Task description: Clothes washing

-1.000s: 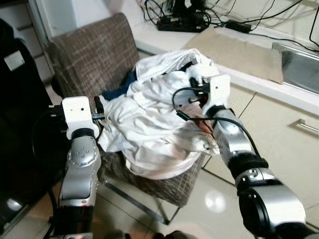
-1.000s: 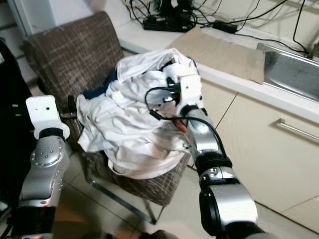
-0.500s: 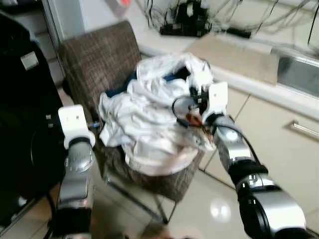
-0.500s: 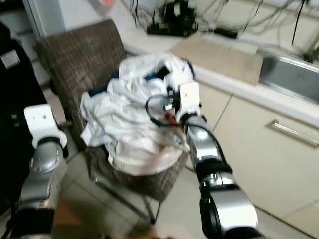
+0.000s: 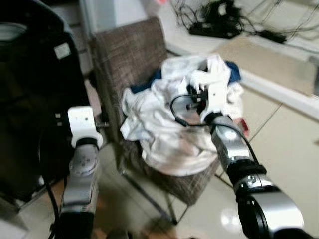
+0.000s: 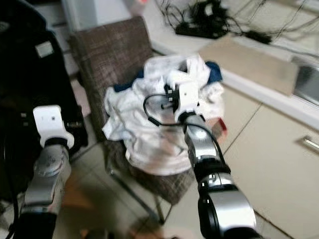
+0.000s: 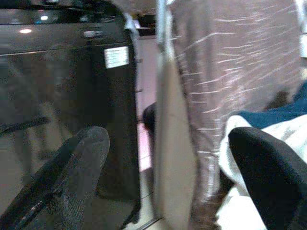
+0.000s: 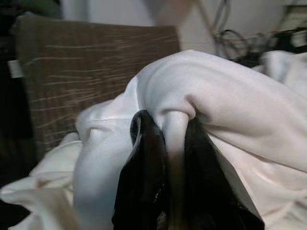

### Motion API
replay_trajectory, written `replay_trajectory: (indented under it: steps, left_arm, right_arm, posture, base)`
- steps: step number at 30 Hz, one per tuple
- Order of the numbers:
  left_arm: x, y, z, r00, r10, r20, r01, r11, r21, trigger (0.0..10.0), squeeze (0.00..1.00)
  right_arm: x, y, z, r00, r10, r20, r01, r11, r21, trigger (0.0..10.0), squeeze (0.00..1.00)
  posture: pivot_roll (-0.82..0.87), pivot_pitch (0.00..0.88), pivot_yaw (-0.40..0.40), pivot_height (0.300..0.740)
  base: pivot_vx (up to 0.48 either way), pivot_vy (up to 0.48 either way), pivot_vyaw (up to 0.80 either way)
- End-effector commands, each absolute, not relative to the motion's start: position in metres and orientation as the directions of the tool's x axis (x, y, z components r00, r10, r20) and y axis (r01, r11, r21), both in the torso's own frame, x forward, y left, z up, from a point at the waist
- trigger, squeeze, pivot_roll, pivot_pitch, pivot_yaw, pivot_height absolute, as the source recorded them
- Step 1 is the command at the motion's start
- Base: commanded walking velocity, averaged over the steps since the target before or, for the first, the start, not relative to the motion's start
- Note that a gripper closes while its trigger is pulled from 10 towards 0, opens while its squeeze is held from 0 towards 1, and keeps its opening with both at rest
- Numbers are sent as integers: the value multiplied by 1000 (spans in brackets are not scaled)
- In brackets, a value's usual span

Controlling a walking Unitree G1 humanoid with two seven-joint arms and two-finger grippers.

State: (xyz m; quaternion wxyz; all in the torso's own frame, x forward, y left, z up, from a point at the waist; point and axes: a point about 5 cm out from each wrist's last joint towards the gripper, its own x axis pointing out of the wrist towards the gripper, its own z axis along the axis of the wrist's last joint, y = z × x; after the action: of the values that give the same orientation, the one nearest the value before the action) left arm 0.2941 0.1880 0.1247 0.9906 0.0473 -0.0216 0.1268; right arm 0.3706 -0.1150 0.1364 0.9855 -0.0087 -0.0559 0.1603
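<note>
Readable text: none in any view.
Sticker: a small pale sticker [image 5: 62, 50] sits on the black appliance [image 5: 30, 99]; its print is too blurred to read.
Same sticker, left wrist view: the sticker [image 7: 116, 56] shows faint lines only, nothing legible.

Motion blur is softening both head views under even indoor light, glare is gleaming on the pale floor tiles [image 5: 227, 216], the black appliance [image 5: 25, 99] is sinking into shadow, and the near fingers [image 7: 72, 177] are showing defocused.
</note>
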Motion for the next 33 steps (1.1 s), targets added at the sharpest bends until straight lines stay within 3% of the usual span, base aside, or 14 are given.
replay_trajectory:
  steps: [1, 7, 20, 25, 28, 33]
  left_arm:
    - [293, 187, 130, 961, 264, 77, -270, 958, 92, 10000, 0]
    - [290, 189, 129, 954, 292, 62, -294, 956, 19, 10000, 0]
    - [299, 189, 128, 948, 316, 44, -318, 947, 54, 10000, 0]
    - [303, 179, 130, 962, 267, 53, -271, 956, 110, 10000, 0]
    - [304, 178, 129, 964, 264, 47, -267, 961, 77, 10000, 0]
    - [306, 173, 133, 967, 245, 72, -252, 957, 140, 10000, 0]
  right_arm:
    - [374, -122, 145, 944, 302, 134, -300, 953, -36, 10000, 0]
    - [374, -124, 142, 950, 285, 124, -287, 958, -2, 10000, 0]
    - [379, -125, 150, 948, 286, 138, -290, 957, 4, 10000, 0]
    - [378, -127, 148, 950, 282, 132, -285, 958, 4, 10000, 0]
    - [379, -124, 151, 947, 290, 140, -292, 956, -11, 10000, 0]
    - [382, -125, 157, 944, 295, 151, -294, 955, -25, 10000, 0]
  posture:
    - [26, 0, -66, 740]
    - [27, 0, -67, 740]
    - [22, 0, -75, 740]
    - [15, 0, -74, 740]
    - [8, 0, -70, 740]
    - [7, 0, -73, 740]
  base:
    - [0, 0, 444]
    - [0, 236, 417]
    - [-172, 419, 251]
    - [0, 0, 0]
    - [0, -465, 0]
    - [0, -455, 0]
